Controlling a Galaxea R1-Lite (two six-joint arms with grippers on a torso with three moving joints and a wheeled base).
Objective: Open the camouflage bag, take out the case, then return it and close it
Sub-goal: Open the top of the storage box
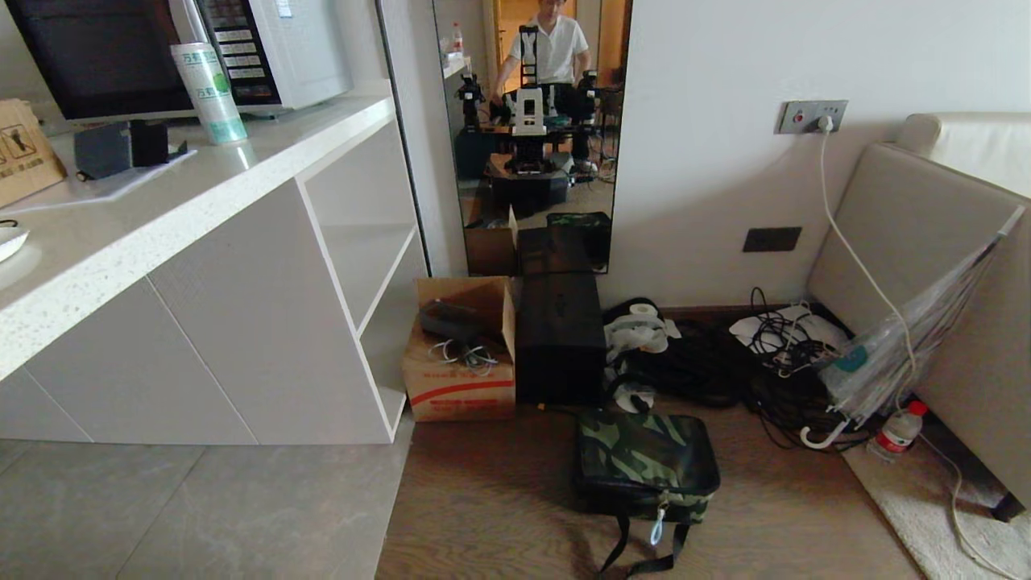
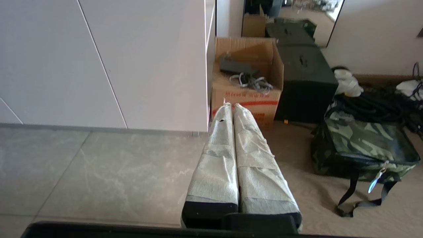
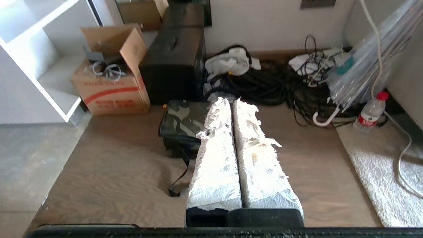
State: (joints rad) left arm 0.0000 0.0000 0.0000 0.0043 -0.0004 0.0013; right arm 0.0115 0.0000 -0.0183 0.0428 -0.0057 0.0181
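Nearest the head camera, the camouflage bag (image 1: 646, 461) sits zipped closed on the wooden floor, its black strap (image 1: 644, 549) trailing toward the robot and a white zipper pull (image 1: 658, 528) hanging at its front edge. Behind it stand a tall black box (image 1: 560, 338) and a cardboard box (image 1: 461, 354) beside the white cabinet (image 1: 242, 322). Left gripper (image 2: 232, 106) and right gripper (image 3: 228, 101) both hang above the floor with wrapped fingers pressed together, holding nothing

Wooden floor (image 1: 499, 499) carries camouflage bag (image 1: 644, 463); cardboard box (image 1: 459, 379); black box (image 1: 560, 338).
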